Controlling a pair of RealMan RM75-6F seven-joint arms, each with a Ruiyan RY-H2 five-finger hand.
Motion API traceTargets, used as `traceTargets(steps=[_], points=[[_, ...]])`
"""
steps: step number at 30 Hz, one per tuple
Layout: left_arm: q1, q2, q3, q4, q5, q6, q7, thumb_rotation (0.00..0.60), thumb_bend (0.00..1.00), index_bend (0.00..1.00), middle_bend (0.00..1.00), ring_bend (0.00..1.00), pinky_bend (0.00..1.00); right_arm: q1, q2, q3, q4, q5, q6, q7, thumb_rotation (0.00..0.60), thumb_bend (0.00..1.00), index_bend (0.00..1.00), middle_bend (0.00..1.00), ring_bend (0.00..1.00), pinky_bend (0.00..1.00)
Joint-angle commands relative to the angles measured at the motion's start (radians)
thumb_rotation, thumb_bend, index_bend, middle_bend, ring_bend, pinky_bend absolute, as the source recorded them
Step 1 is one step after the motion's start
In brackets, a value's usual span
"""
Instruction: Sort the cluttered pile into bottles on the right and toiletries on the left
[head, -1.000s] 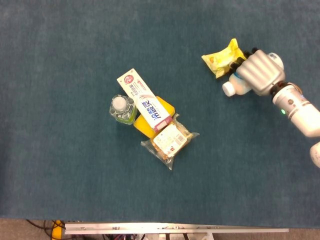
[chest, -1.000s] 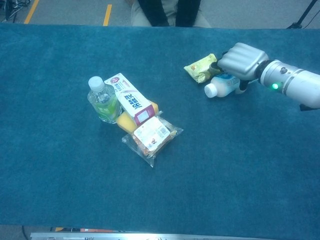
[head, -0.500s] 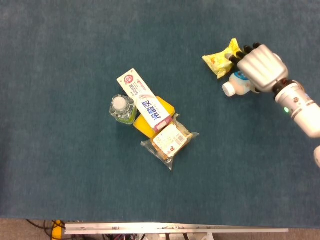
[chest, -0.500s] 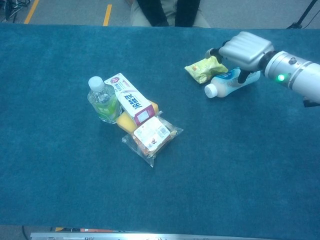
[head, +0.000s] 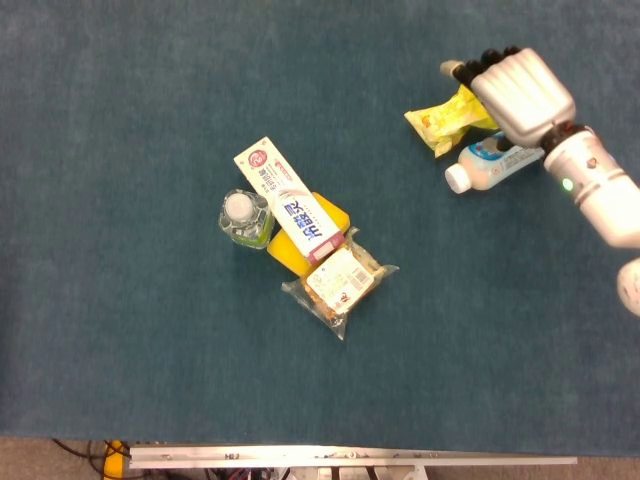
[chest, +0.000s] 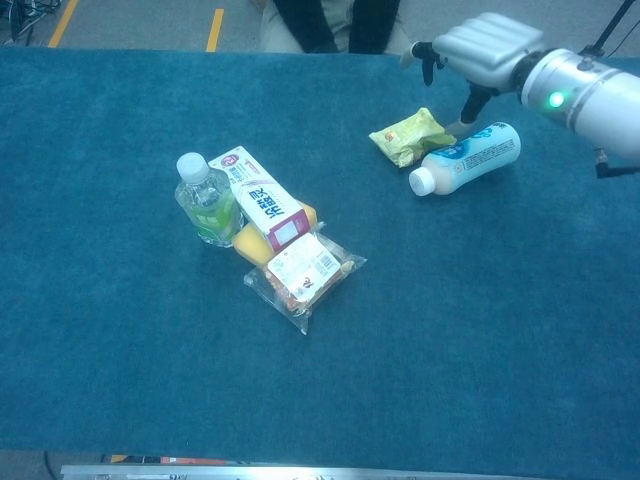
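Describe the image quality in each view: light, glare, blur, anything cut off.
Head view: even, flat light, faint shadows, sharp; the right hand is in focus, its arm cut by the right edge. Chest view: softer and slightly hazy; mild glare on the snack packet; white bottle legible; floor beyond the table dimmer.

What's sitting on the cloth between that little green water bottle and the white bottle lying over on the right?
Mostly bare blue cloth. Right beside the green water bottle lies the toothpaste box over a yellow block; then nothing until the white bottle, in the head view.
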Motion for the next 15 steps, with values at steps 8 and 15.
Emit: traceTargets(steps=[8, 15], points=[[0.009, 0.002, 0.003, 0.002, -0.008, 0.001, -0.001, 0.6, 0.37, 0.34, 0.36, 0.29, 0.25, 0.108, -0.112, -0.023, 0.152, 0.179, -0.078, -0.152, 0.6, 0.0, 0.19, 0.38, 0.28, 0.37], [0.016, 0.002, 0.003, 0.008, -0.019, 0.001, -0.005, 0.6, 0.37, 0.34, 0.36, 0.29, 0.25, 0.152, -0.179, -0.043, 0.243, 0.239, -0.111, -0.183, 0.6, 0.0, 0.19, 0.38, 0.28, 0.37]])
